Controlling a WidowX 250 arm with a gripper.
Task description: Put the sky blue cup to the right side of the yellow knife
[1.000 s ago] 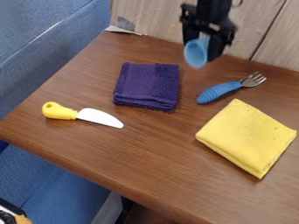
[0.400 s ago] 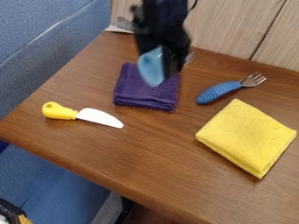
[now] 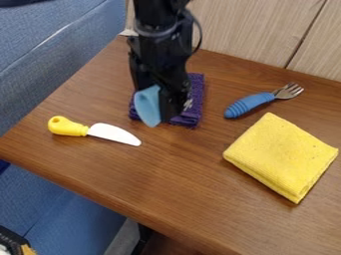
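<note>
Two cloths (image 3: 281, 155), one cup (image 3: 147, 106), one knife (image 3: 95, 130), one fork (image 3: 261, 99)

Jointed black robot arm (image 3: 158, 42), entering at the top edge, left of the view's centre, and descending almost vertically. A thin black cable (image 3: 199, 32) bows outward beside it. The black two-finger gripper (image 3: 162, 108) points downward, its fingers drawn together in a grip.

And there's the sky blue cup (image 3: 147, 105), tilted in the hand's (image 3: 162, 108) grip, while the yellow knife (image 3: 69, 126) lies flat on the bench (image 3: 166, 174), rounded handle left, white blade right!
</note>
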